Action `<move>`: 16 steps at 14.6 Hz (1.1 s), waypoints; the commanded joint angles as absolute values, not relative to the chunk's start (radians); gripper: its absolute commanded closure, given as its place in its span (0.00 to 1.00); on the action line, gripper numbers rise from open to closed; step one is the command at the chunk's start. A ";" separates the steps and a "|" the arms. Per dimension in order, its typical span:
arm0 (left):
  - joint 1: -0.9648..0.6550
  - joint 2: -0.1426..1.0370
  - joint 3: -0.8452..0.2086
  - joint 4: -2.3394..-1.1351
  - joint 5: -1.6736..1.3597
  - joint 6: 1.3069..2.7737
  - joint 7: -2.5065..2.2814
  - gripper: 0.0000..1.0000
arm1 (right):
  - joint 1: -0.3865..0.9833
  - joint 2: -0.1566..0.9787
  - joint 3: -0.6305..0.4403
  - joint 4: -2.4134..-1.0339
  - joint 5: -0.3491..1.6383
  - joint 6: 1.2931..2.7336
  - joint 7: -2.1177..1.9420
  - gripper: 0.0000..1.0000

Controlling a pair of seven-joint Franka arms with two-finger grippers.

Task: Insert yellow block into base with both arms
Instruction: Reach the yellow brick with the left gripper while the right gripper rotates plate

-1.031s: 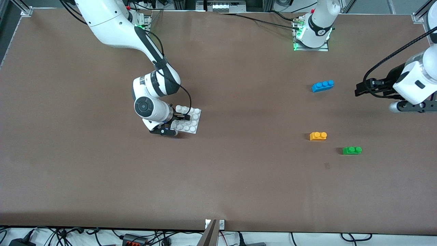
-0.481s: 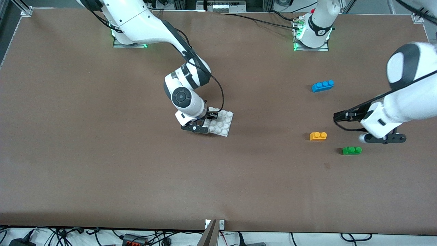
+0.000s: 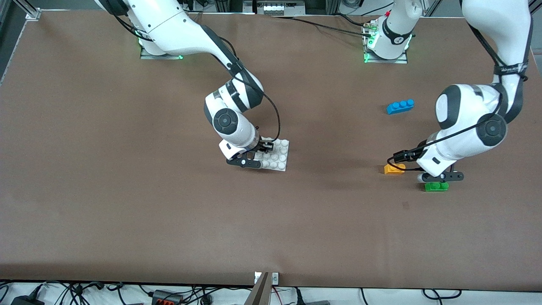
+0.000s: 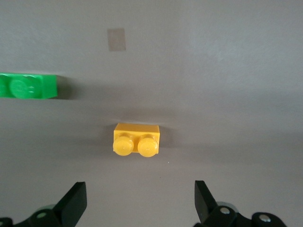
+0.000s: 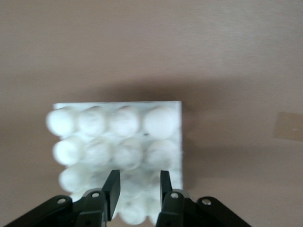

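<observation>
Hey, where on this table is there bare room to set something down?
A bare stretch runs between the base, held by the right tool, and the yellow block. The strip nearer the front camera is also bare. It is crowded around the left tool, between the yellow block, green brick and blue brick.

Arms: two, both white with black joints
Grippers: two, the left gripper [image 4: 137, 203] and the right gripper [image 5: 137, 191]
Bases: one white base [image 3: 277, 156], studded four by four
Bricks: three in all
Yellow: one yellow block [image 3: 391, 169], two studs
Green: one green brick [image 3: 436, 187], two studs
Blue: one blue brick [image 3: 400, 106], three studs
Tables: one brown table [image 3: 127, 190]
</observation>
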State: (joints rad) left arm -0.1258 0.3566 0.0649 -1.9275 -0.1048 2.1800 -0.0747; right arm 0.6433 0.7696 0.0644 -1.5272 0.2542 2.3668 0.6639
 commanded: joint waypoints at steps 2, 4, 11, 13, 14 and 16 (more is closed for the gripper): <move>-0.144 0.382 0.066 -1.973 -0.123 2.293 -0.084 0.00 | 0.678 0.792 0.064 -1.493 0.268 2.367 0.611 0.57; -0.143 0.391 0.066 -1.973 -0.126 2.325 -0.080 0.00 | 0.683 0.795 0.064 -1.493 0.255 2.368 0.608 0.57; -0.133 0.463 0.066 -2.003 -0.124 2.477 -0.023 0.00 | 0.710 0.841 0.064 -1.493 0.215 2.484 0.614 0.57; -0.129 0.485 0.066 -2.003 -0.124 2.505 -0.023 0.00 | 0.733 0.836 0.064 -1.493 0.216 2.482 0.612 0.57; -0.126 0.494 0.066 -2.003 -0.124 2.510 -0.021 0.00 | 0.744 0.833 0.064 -1.493 0.216 2.483 0.608 0.57; -0.126 0.497 0.066 -2.003 -0.124 2.510 -0.023 0.00 | 0.755 0.833 0.064 -1.493 0.204 2.482 0.580 0.57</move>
State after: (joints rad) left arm -0.1300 0.4971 0.0651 -1.9973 -0.1048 2.4922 -0.0543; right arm 0.7330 0.8160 0.0653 -1.5147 0.2158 2.4721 0.6075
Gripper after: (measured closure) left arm 0.000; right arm 0.568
